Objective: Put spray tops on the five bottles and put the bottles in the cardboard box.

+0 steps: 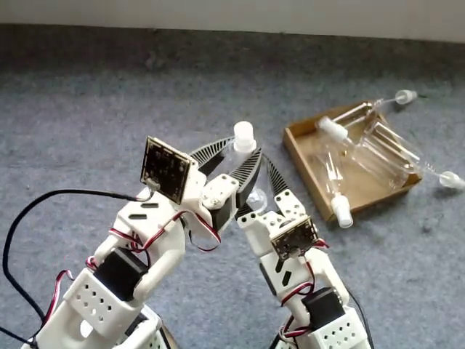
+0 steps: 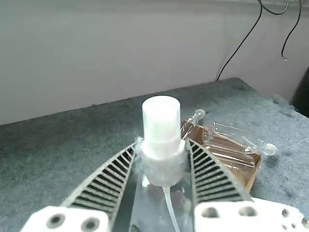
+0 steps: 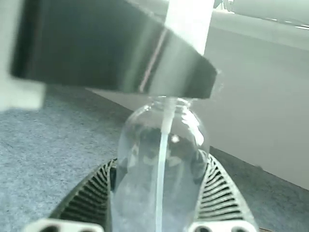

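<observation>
A clear bottle (image 1: 256, 196) stands upright between the two arms, its white spray top (image 1: 244, 137) on its neck. My left gripper (image 1: 243, 150) is shut on the spray top (image 2: 161, 125) at its collar, one ribbed finger on each side. Lower down, my right gripper (image 3: 161, 164) is shut on the bottle (image 3: 161, 159) around its round body, and the dip tube shows inside. The cardboard box (image 1: 305, 156) lies to the right of the arms with several capped bottles (image 1: 378, 149) lying in it, some sticking out over its edges.
Everything rests on grey carpet (image 1: 87, 123), with a pale wall (image 1: 232, 13) along the far side. A black cable (image 1: 43, 203) loops beside the left arm. Open carpet lies left of and behind the held bottle.
</observation>
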Robot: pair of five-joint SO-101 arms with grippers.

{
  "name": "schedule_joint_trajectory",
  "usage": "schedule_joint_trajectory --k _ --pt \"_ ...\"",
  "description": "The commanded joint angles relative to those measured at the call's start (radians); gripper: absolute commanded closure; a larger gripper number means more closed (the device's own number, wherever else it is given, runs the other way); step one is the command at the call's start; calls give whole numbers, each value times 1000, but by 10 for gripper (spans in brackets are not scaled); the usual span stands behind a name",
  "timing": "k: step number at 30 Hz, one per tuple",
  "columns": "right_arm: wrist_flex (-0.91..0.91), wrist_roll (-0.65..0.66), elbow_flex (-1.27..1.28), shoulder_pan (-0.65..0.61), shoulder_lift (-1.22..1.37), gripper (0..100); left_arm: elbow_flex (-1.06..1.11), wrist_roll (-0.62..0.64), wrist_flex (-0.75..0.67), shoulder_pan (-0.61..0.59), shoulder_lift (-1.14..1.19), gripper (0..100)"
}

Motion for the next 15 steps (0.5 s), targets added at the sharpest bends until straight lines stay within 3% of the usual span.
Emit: schedule_joint_trajectory --k 1,4,10,15 --pt "1 -8 173 -1 -15 943 51 -37 -55 8 -5 992" --pt "1 -8 173 -1 -15 943 53 -41 -51 8 -8 976" --pt "2 -8 173 -1 -15 943 54 -41 -49 7 -13 803" --pt "2 -8 173 -1 -15 943 18 -41 -40 -50 -15 787"
